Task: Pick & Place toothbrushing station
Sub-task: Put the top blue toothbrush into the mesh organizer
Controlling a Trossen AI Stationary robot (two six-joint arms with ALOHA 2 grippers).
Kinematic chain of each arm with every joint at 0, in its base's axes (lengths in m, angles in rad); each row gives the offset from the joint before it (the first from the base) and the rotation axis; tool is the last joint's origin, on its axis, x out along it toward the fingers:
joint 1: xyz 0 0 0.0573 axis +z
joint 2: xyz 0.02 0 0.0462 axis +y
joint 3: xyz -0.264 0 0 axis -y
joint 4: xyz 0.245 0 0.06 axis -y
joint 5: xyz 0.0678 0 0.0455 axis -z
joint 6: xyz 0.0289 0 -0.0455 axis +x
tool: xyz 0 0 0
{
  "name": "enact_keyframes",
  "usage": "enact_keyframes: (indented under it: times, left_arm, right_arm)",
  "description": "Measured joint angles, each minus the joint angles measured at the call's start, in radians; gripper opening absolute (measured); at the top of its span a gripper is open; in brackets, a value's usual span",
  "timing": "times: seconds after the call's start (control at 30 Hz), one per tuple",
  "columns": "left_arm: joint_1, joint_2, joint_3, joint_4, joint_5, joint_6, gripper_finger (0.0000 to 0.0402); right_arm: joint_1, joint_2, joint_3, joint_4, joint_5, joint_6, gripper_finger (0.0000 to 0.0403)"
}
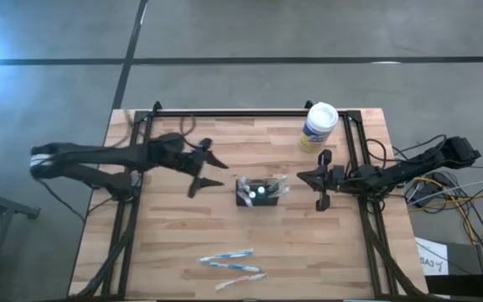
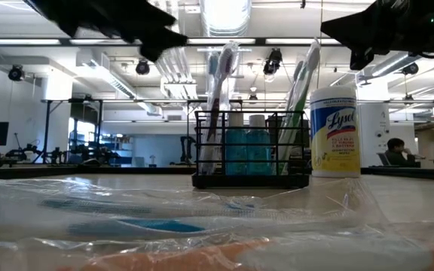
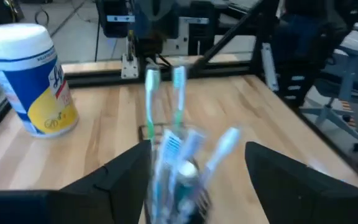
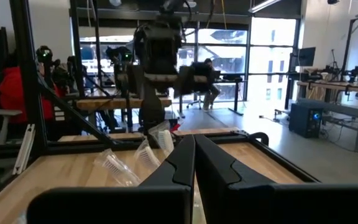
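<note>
Black wire station stands mid-table, holding brushes; it looks light, stiff and probably tippy, best gripped by its rim. Left gripper, jaws spread, hovers just left of it. Right gripper, jaws pressed together, waits to its right.

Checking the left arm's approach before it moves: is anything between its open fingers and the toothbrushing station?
Nothing visible. The left gripper is open just left of the toothbrushing station, with bare table between them.
</note>
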Motion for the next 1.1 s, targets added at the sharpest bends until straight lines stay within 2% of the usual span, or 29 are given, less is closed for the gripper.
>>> enact_keyframes:
  times: [0.17,0.3,0.4,0.53,0.73,1.1]
  left_arm:
    - [-0.037,-0.249,0.014,-0.315,-0.052,-0.037,0.0235]
    - [-0.079,-0.424,-0.02,-0.51,-0.127,-0.068,0.0169]
    - [-0.098,-0.534,-0.085,-0.52,-0.185,-0.085,0.0102]
    - [-0.103,-0.669,-0.214,-0.423,-0.188,-0.096,0.0016]
    - [-0.102,-0.837,-0.394,-0.347,-0.201,-0.136,0.0005]
    - [-0.102,-1.013,-0.587,-0.205,-0.235,-0.157,0.0004]
  right_arm:
    - [0.0,0.0,0.0,0.0,0.0,-0.006,0.0008]
    - [0.0,0.0,0.0,-0.005,0.0,-0.006,0.0008]
    - [0.0,0.0,-0.001,-0.006,0.0,-0.006,0.0008]
    - [0.0,0.0,-0.001,-0.006,0.0,-0.007,0.0008]
    - [0.0,0.001,-0.002,-0.029,0.0,-0.036,0.0008]
    - [0.0,0.0,-0.01,-0.029,-0.003,0.047,0.0008]
